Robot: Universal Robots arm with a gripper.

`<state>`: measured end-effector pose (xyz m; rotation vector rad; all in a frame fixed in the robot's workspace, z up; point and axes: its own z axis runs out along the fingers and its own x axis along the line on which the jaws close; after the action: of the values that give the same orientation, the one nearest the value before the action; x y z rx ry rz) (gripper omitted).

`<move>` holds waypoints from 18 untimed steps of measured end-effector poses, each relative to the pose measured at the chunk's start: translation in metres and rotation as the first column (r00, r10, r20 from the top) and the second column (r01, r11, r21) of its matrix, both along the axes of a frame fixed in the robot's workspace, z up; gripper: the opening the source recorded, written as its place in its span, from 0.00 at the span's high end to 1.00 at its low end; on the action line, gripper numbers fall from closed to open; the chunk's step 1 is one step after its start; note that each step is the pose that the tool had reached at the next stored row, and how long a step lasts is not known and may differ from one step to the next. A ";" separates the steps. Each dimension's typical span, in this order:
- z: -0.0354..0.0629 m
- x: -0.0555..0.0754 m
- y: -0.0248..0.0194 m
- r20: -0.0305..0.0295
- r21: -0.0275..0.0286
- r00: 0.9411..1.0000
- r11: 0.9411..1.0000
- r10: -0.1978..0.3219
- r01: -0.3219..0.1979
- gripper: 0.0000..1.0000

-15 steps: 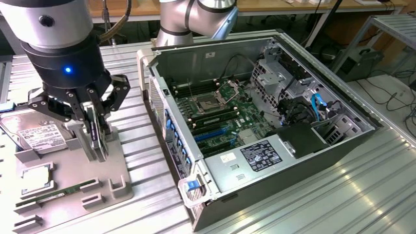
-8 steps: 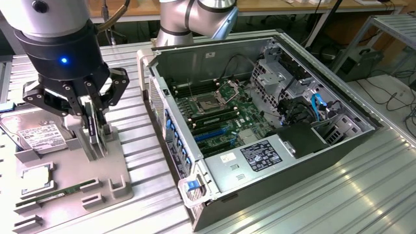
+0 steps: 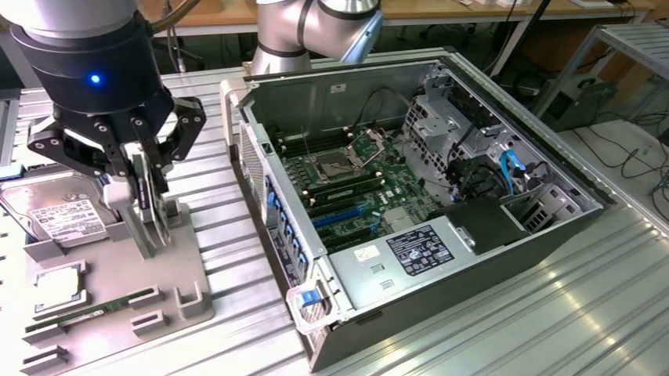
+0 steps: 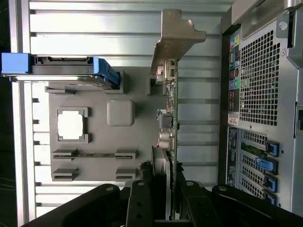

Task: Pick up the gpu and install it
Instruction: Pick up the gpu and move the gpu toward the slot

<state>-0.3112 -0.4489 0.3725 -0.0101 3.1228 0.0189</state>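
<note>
- One slatted metal table (image 3: pixel 491 329) carries everything in the scene.
- One open computer case (image 3: pixel 345 90) lies on its side at the exterior view's right. Its motherboard (image 3: pixel 356 188) faces up, and its rear panel faces the tray.
- One robot arm comes down over the exterior view's left side, above the tray.
- One grey fixture tray (image 3: pixel 105 270) sits on the table just beside the case, at the exterior view's left, with moulded slots and pockets for parts.
- One gripper (image 3: pixel 147 178) hangs straight down over the tray, its two fingers (image 4: pixel 141 198) pinching the gpu from both flat sides.
- One gpu (image 4: pixel 169 104) stands on edge between those fingers, over the side of the tray nearest the case. The green board faces the case, the dark fan side faces away, and the silver bracket (image 4: pixel 177 42) sticks out at the far end from the gripper. Whether its lower edge is touching the tray cannot be told.
- One hard drive (image 3: pixel 58 215) with a white label leans in a holder at the tray's far edge, well apart from the case.
- One square processor (image 3: pixel 58 286) lies flat in a pocket near the tray's middle.
- One narrow green memory stick (image 3: pixel 89 311) lies in a slot just beside the processor.
</note>
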 end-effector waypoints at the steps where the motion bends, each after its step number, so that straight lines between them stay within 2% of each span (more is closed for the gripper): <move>1: 0.0020 0.000 0.0000 0.000 0.000 1.000 1.000 0.000 0.000 0.72; 7: 0.0164 0.000 0.0000 0.000 0.000 1.000 1.000 0.000 0.000 0.72; 11: 0.0314 0.000 0.0000 0.000 0.000 1.000 1.000 0.000 0.000 0.72; 18: 0.0475 0.000 0.0000 0.000 0.000 1.000 1.000 0.000 0.000 0.72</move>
<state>-0.3112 -0.4489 0.4200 -0.0102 3.1228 0.0189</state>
